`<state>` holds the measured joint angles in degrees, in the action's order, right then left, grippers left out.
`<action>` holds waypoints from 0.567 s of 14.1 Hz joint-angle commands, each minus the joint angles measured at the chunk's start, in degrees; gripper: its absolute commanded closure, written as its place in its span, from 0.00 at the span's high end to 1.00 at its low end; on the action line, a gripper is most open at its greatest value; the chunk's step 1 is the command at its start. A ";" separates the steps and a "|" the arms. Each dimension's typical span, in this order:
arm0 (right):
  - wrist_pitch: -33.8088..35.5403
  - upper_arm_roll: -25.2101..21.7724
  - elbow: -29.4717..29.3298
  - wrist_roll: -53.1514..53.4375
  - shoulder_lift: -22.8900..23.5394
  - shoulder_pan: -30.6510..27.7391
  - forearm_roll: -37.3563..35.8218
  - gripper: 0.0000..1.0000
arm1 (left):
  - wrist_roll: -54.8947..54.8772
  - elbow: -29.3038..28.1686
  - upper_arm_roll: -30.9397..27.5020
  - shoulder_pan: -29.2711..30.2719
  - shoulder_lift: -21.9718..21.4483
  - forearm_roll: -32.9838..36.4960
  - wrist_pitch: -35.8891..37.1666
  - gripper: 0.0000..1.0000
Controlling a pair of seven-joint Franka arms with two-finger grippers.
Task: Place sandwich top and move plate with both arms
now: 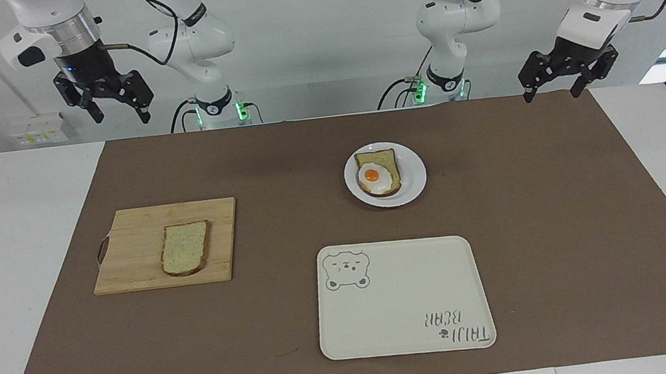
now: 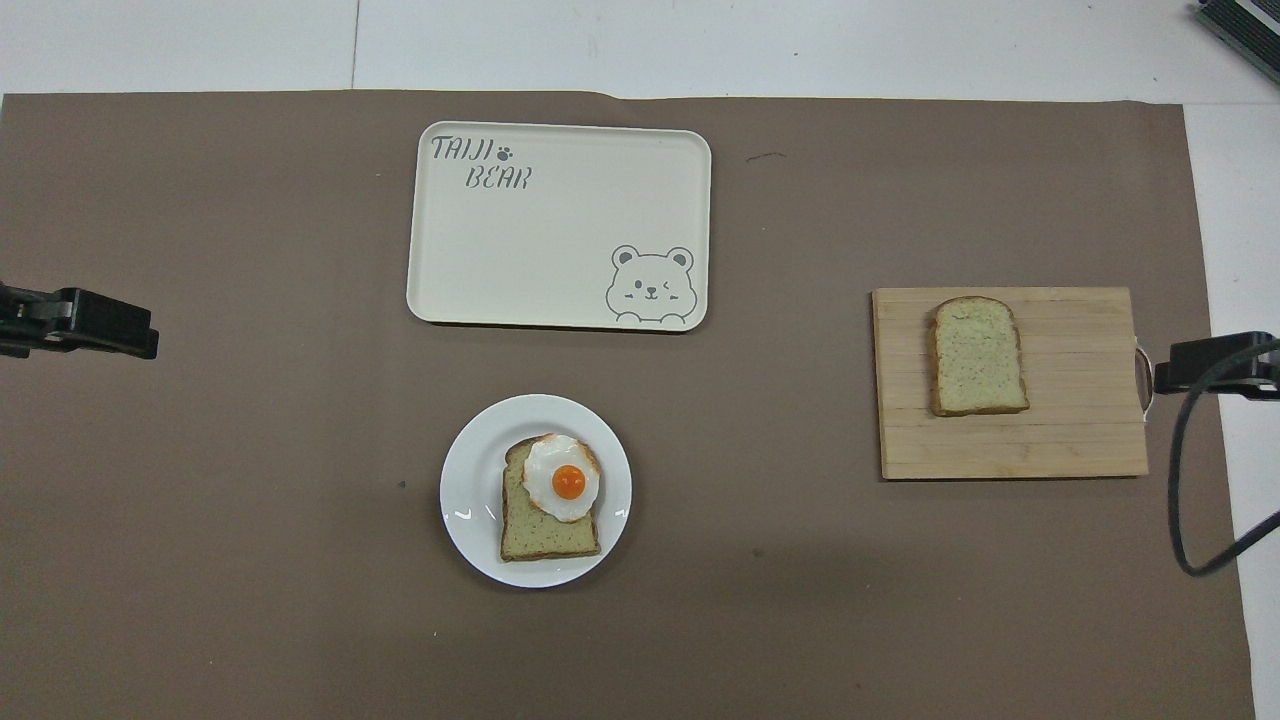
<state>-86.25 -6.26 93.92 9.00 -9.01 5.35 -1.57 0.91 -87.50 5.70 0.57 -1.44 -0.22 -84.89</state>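
Observation:
The sandwich top (image 1: pixel 185 249) (image 2: pixel 978 355) lies flat on a wooden cutting board (image 1: pixel 128 260) (image 2: pixel 1080 430) toward the right arm's end of the table. The plate (image 1: pixel 414 171) (image 2: pixel 465 500) sits near the middle and carries a bread slice with a fried egg (image 1: pixel 378 174) (image 2: pixel 560 480). My right gripper (image 1: pixel 119 114) (image 2: pixel 1165 375) hangs high and open, empty, over the board's handle end. My left gripper (image 1: pixel 551 93) (image 2: pixel 140 335) hangs high and open, empty, over the mat's edge at the left arm's end.
A cream rectangular tray with a bear drawing (image 1: pixel 403 304) (image 2: pixel 560 240) lies farther from the robots than the plate. A brown mat (image 1: pixel 562 217) covers most of the white table.

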 commanded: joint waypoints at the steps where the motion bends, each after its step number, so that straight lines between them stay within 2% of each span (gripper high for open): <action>1: 0.30 0.46 0.65 -1.71 -1.01 -0.70 -0.54 1.00 | -0.83 -0.04 0.45 1.02 -0.58 -1.01 1.04 1.00; 8: -0.58 0.28 1.09 -1.71 -1.28 -0.52 -0.37 1.00 | -0.83 -0.04 0.54 1.02 -0.58 -1.01 0.96 1.00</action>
<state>-86.27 -6.33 93.92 9.00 -9.14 5.32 -1.57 0.91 -87.50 5.74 0.57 -1.44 -0.27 -84.83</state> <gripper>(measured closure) 0.000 0.000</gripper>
